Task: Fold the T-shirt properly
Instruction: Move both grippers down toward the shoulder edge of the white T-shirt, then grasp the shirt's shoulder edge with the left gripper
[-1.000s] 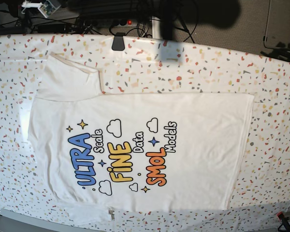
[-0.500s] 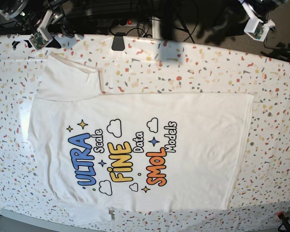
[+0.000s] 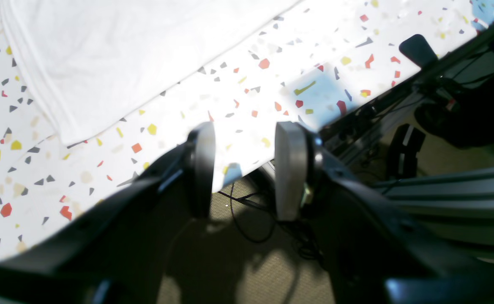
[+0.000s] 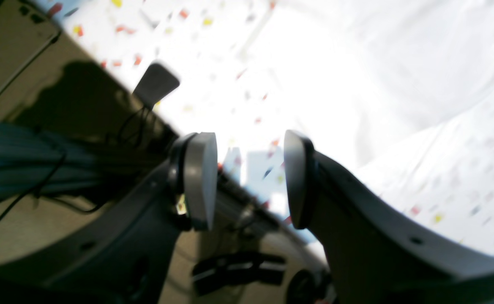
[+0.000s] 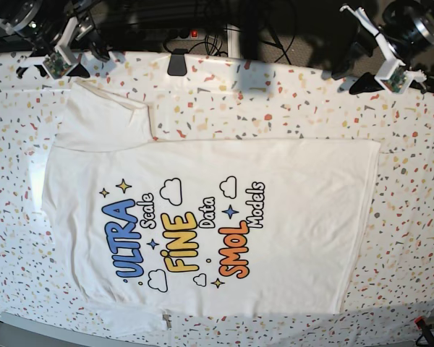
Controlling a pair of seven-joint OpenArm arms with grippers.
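Right tool (image 4: pixel 249 179) parted, empty; T-shirt (image 4: pixel 399 63) beyond.

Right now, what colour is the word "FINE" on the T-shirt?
Yellow, on the white T-shirt; clearest in the base view.

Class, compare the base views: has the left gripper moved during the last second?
Yes. The left gripper was out of view, and now hangs over the table cover's far edge, nearer the T-shirt.

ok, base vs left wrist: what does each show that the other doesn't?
Base only: the whole T-shirt spread flat, print up, one sleeve at upper left, the right pincer near that corner.
Left wrist only: the open pads close up, nothing between them, and floor cables beneath the table edge.
Both: the speckled table cover, the shirt's hem corner, the left pincer.
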